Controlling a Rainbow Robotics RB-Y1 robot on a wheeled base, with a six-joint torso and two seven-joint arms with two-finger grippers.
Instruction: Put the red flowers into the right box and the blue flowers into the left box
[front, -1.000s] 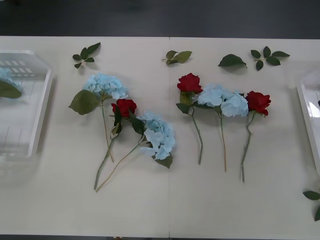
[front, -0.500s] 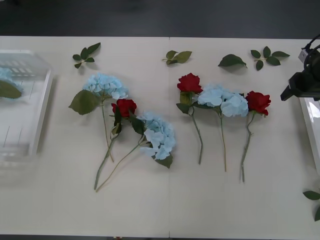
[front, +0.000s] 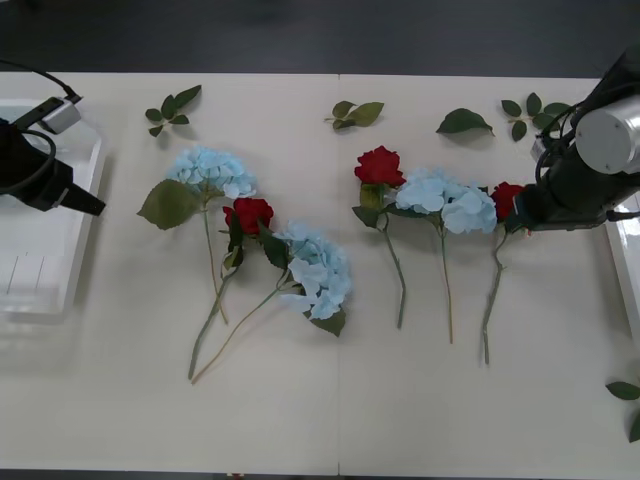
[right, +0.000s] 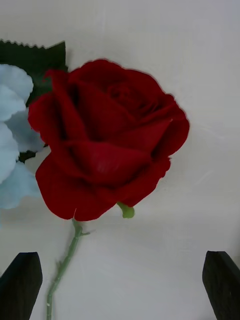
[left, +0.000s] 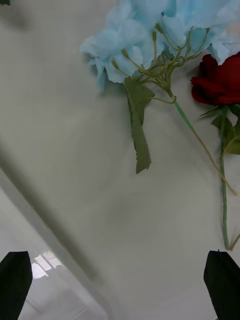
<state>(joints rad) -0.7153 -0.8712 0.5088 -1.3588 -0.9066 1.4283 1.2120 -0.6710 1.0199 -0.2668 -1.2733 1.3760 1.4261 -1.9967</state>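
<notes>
1. The red flowers are three deep-red roses lying flat on the table, with stems toward the near edge.
2. The blue flowers are pale hydrangea clusters lying between and beside the roses.
3. The left box is a white tray at the left edge.
4. The right box shows its white rim at the right edge.

Cream table running full width, seam showing down its middle; dark floor lying beyond far edge.
</notes>
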